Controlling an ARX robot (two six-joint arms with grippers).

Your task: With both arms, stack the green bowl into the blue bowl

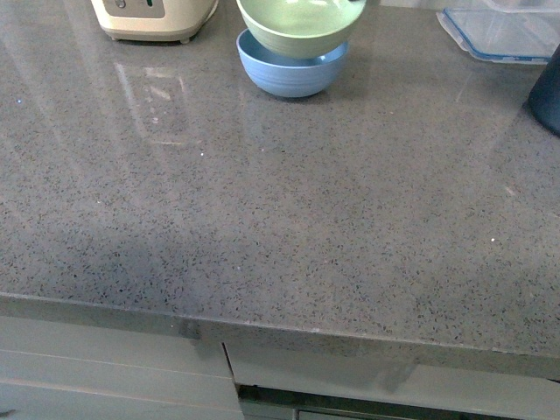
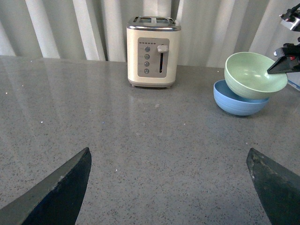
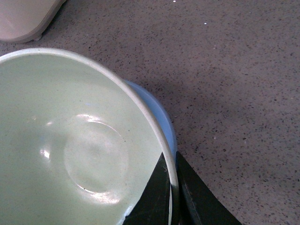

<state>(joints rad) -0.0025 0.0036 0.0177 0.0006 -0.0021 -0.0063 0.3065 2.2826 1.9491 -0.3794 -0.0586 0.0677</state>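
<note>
Left gripper (image 2: 168, 151): fingers wide apart, nothing between them, low over bare counter (image 1: 280, 219), well short of the bowls.

Right gripper (image 3: 170, 160): clamped on the green bowl (image 1: 297, 26) rim, one finger inside the wall, one outside.

Green bowl is at the far middle of the counter, over the blue bowl (image 1: 293, 74) and partly down in it, but canted, with its rim not level with the blue one. You can't tell from these views whether it bears on the blue bowl or hangs off the pinch.

My read: both bowls are light and stiff, so the rim grip should hold, but a one-point pinch lets the bowl pivot. Same-size bowls nest tight, so get it level and centred before you let go. If you bring the left in, take the opposite rim with the same inside/outside pinch. The blue bowl sits free on a glossy top and likely slides if nudged.

Toaster (image 2: 153, 51) is near on the left. The clear container (image 1: 503, 31) and navy container (image 1: 547, 92) are off right, apart.
</note>
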